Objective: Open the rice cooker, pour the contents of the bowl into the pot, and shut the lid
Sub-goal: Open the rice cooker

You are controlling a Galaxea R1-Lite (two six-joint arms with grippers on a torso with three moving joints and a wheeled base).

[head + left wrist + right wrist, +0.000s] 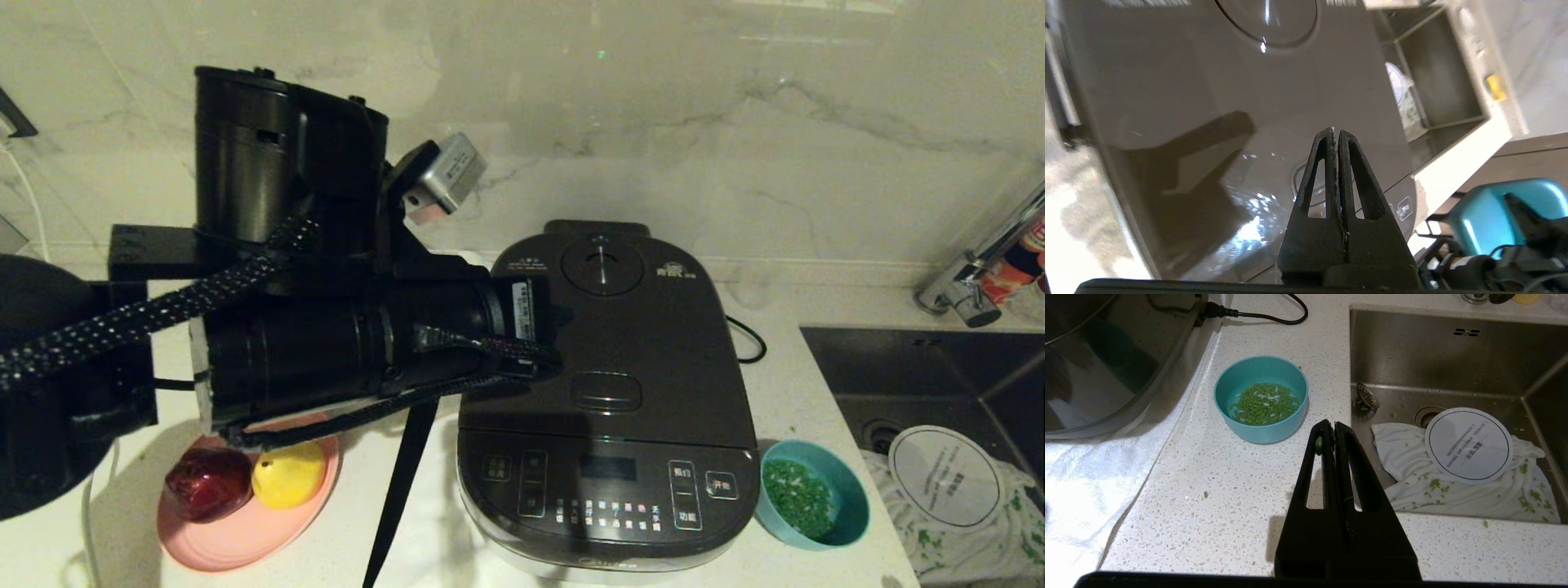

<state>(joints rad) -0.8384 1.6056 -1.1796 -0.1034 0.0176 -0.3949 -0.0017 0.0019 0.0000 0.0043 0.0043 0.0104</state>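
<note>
A large dark grey rounded-square rice cooker (608,392) sits mid-counter, its hinged lid (604,327) down. At its 4 o'clock, just beside it, rests a small teal-blue round bowl (813,503) of chopped green bits (1265,403). The left gripper (1336,132), clenched empty, hangs over the lid. The right gripper (1329,424), clenched, hovers near the bowl.

A pink plate (237,539) sits at seven o'clock on the white speckled tabletop (784,367), carrying a dark red fruit (207,483) touching a yellow fruit (287,475). At four o'clock, a steel sink (922,359) holds a white cloth (1457,486) under a round white disc (945,476). A chrome faucet (971,278) stands at two o'clock.
</note>
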